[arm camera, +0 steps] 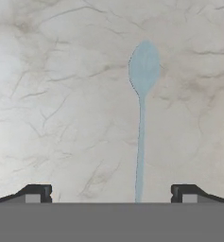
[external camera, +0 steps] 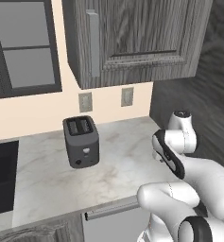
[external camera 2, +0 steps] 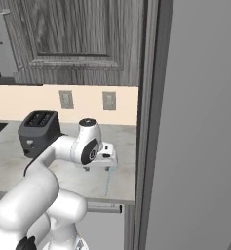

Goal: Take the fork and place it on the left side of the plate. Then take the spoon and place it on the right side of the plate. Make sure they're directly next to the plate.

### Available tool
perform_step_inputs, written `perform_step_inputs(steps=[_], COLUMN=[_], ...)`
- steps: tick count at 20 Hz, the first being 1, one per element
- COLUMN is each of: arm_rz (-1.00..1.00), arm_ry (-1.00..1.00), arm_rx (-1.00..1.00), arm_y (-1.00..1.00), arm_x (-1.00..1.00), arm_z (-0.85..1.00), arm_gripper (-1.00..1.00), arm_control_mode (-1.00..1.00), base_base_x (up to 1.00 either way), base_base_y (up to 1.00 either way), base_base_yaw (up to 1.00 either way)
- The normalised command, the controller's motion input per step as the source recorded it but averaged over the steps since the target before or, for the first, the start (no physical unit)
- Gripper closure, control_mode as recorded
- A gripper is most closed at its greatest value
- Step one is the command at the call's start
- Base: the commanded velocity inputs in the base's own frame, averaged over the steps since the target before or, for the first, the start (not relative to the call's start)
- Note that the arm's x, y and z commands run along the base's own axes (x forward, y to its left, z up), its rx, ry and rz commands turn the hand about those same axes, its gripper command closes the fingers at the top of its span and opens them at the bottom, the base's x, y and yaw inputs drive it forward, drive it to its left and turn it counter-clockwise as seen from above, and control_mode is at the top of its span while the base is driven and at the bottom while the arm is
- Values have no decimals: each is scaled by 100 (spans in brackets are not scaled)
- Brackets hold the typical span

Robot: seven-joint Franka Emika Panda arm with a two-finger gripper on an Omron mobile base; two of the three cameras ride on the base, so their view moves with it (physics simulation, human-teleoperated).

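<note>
A pale blue spoon (arm camera: 141, 124) lies flat on the marble counter (arm camera: 61, 94), bowl away from the hand and handle running back toward the fingers. My gripper (arm camera: 112, 194) hangs above it, open, with nothing between its fingers; the handle passes nearer the right fingertip (arm camera: 186, 193). From the right base view the gripper (external camera 2: 97, 168) points down over the counter's right end, and the spoon (external camera 2: 107, 183) shows as a thin blue line below it. The fork and the plate are out of view.
A dark grey toaster (external camera: 81, 142) stands on the counter (external camera: 123, 160) to the arm's left, also seen as the toaster (external camera 2: 39, 131). A tall grey panel (external camera 2: 195, 127) bounds the counter on the right. Wall cabinets (external camera: 132, 38) hang overhead; the counter's front edge (external camera 2: 107, 199) is close to the spoon.
</note>
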Motion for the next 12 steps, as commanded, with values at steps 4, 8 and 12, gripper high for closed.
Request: perform_step_inputs(steps=[4,8,12], arm_rz=[-8,-9,-7], arm_ry=[-3,-5,-8], arm_rx=[0,0,0], arm_y=[-2,-3,-1], arm_x=[-15,-5,-3], arm_z=[-30,-23,-20], arm_gripper=[-100,-100,-100], arm_control_mode=[-100,-100,-100], base_base_x=[0,0,0], base_base_y=[0,0,0], base_base_yaw=[0,0,0])
